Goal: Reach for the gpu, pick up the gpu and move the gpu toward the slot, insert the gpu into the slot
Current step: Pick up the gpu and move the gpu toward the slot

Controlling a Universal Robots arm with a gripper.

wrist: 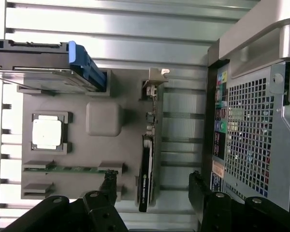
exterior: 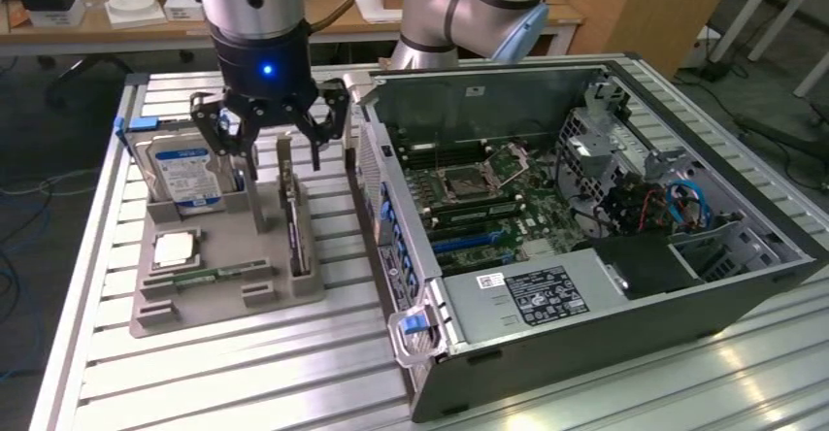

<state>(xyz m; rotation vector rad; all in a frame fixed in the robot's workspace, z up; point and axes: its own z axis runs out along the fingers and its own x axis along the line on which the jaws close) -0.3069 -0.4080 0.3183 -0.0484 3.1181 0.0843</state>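
**Tool [exterior: 272, 149] open over the gpu [exterior: 295, 225]**

The tool hangs over the gpu, its fingers spread wide and clear of the card. The gpu is a thin dark card with a silver end bracket and what looks like white lettering. It stands on edge in the grey tray [exterior: 220, 307], along the tray's edge nearest the computer case [exterior: 583, 285].

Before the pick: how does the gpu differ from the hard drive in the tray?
The gpu is a thin dark card; the hard drive is a thicker silver block with a blue label. The gpu sits nearer the computer case, the hard drive farther from it. Both stand on edge in the grey tray.
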